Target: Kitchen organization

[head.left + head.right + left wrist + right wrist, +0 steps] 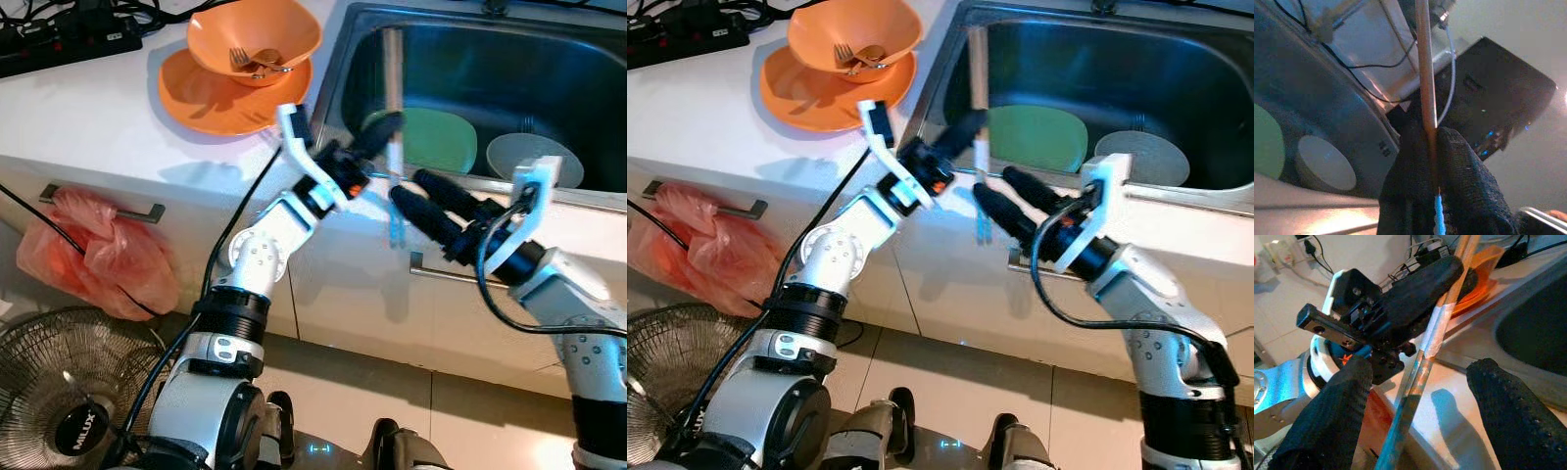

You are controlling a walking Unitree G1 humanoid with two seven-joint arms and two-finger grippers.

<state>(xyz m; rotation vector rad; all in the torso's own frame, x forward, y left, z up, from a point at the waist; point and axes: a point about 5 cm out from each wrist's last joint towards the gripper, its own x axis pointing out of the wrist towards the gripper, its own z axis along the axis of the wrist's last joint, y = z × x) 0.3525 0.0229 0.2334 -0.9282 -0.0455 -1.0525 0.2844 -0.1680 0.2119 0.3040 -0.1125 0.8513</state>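
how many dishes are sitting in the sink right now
2: a green plate toward the sink's left side, and a grey plate just to its right, both in the basin. More may be hidden behind the front rim.

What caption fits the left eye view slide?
Left end effector holds chopsticks upright at sink edge; right end effector open beside them.

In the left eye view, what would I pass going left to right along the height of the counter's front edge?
Pink plastic bag → left pincer → chopsticks → right pincer
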